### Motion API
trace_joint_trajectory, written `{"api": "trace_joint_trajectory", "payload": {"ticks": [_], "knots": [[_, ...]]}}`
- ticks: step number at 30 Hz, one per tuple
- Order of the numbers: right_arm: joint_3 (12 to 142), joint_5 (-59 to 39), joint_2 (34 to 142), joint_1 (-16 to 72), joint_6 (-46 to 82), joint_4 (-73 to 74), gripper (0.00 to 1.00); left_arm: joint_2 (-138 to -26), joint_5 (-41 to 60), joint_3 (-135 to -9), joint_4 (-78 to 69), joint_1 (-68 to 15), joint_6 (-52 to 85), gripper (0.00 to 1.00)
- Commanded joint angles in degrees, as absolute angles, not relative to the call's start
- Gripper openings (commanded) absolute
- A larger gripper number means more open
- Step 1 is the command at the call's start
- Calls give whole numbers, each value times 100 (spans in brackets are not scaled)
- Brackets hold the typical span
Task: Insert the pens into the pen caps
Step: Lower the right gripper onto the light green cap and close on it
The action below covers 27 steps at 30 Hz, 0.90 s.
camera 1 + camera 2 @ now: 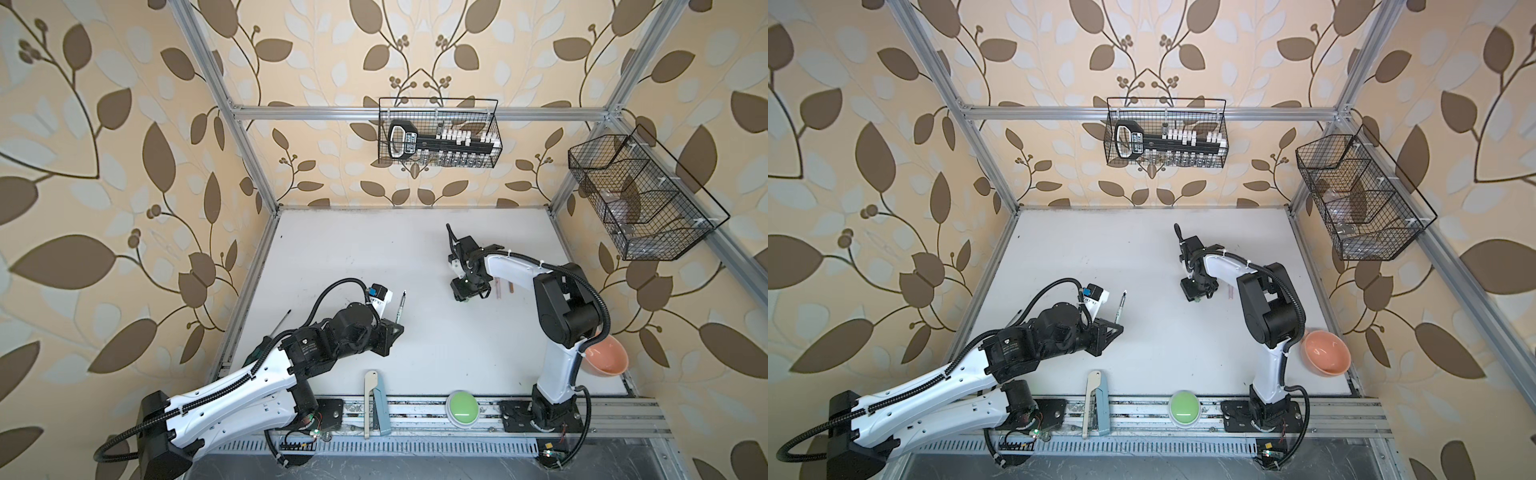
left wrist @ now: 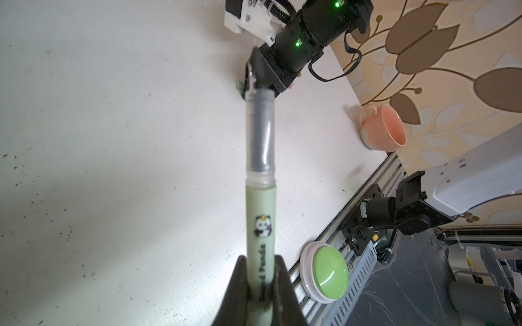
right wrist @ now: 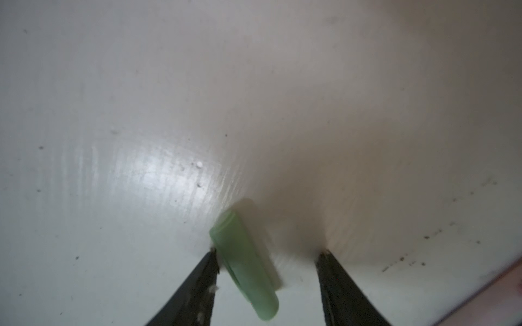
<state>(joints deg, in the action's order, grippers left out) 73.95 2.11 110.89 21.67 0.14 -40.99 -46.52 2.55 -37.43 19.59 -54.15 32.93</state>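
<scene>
left wrist view: the left gripper [image 2: 260, 261] is clamped tight on the pale green pen [image 2: 260, 220], its dark tip pointing away. in both top views this pair sits left of centre, above the white table [image 1: 332, 257]. right of centre, the right gripper [image 3: 267, 251] points down with jaws apart, gripping nothing; the green cap [image 3: 245, 262] lies on the table between them, blurred, hard by one finger and clear of the other.

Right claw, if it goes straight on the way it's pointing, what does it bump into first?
Probably the green pen cap, lying between the open jaws of the right claw, nearer one finger. The white table is right under it, and the tips might touch that first; depth is unclear.
</scene>
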Motion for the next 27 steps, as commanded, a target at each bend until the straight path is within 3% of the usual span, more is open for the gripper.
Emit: {"api": "trace_joint_trajectory", "payload": {"ticks": [1, 18, 27], "knots": [[7435, 332, 11226, 2373, -193, -4334, 57, -4676, 281, -3984, 1948, -5396, 3284, 0], [6906, -19, 11118, 2347, 338, -4166, 41, -4570, 173, -3965, 2047, -5405, 3320, 1], [7007, 417, 11304, 2530, 408, -4157, 35, -4508, 191, -3895, 2069, -5405, 3297, 1]]}}
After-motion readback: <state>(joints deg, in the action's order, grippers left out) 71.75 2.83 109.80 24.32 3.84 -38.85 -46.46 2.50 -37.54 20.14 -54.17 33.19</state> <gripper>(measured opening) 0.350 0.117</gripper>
